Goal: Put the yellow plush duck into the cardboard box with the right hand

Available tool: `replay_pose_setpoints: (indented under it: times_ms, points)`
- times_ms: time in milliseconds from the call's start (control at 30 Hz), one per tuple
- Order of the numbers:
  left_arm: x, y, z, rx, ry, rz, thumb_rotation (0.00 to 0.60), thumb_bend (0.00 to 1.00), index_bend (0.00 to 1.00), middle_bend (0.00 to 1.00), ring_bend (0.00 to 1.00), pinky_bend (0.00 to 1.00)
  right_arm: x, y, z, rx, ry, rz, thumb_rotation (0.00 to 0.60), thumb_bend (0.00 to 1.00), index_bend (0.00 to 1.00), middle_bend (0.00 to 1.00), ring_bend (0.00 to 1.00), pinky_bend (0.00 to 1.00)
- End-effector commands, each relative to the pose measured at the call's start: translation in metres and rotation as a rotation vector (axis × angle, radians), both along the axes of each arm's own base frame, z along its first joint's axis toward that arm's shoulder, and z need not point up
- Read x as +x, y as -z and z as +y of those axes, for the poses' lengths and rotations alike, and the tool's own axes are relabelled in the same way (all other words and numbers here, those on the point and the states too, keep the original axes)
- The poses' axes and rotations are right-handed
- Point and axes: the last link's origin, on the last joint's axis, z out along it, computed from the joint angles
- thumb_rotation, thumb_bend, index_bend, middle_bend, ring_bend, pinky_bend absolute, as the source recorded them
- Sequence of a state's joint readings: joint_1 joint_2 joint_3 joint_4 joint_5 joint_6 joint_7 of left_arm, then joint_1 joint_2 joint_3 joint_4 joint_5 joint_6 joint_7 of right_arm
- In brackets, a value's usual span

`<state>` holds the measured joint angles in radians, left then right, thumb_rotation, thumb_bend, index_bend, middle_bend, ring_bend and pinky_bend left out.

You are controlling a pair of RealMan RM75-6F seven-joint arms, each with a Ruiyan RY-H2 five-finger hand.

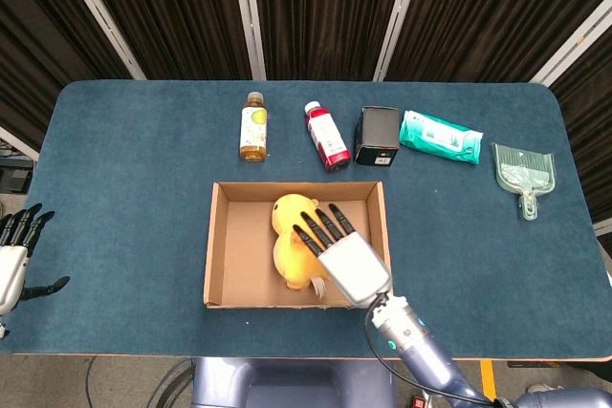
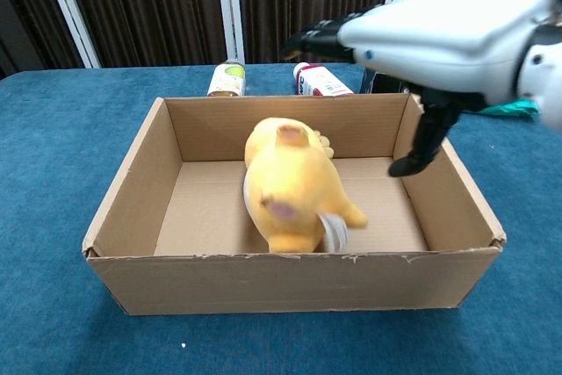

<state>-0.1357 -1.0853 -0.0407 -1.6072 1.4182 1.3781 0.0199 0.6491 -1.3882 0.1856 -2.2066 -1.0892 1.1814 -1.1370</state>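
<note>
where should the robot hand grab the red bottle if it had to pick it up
Around the middle of the red bottle, coming down from above. It lies flat on the table with its length running away from the robot, so fingers can close across its narrow width. The yellow bottle sits apart on the left, leaving room, but the black box nearly touches it on the right.

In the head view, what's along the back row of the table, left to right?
Clear bottle of yellow drink → bottle of red drink with a white cap → small black box → teal pack of wet wipes → translucent green plastic dustpan.
</note>
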Motion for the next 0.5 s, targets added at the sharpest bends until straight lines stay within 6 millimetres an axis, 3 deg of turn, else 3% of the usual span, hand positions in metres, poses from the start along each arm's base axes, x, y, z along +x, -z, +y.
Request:
replay_pose_setpoints:
  times_ms: [33,200,367,500]
  points:
    - [0.001,-0.001,-0.001,0.005,0.004,-0.002,0.600,0.00,0.09,0.00,0.00,0.00,-0.019,-0.021,0.002,-0.078,0.043,0.046,0.600,0.00,0.00,0.00,0.00,0.00]
    - [0.002,-0.002,-0.002,0.010,0.010,-0.001,0.600,0.00,0.05,0.00,0.00,0.00,-0.055,-0.058,0.004,-0.219,0.149,0.050,0.600,0.00,0.00,0.00,0.00,0.00]
    - [0.005,0.000,-0.002,0.015,0.033,-0.005,0.600,0.00,0.00,0.00,0.00,0.00,-0.124,-0.090,0.007,-0.353,0.306,-0.031,0.600,0.00,0.00,0.00,0.00,0.00]
    - [0.008,0.003,-0.001,0.023,0.059,-0.007,0.600,0.00,0.00,0.00,0.00,0.00,-0.182,-0.102,0.014,-0.462,0.458,-0.090,0.600,0.00,0.00,0.00,0.00,0.00]
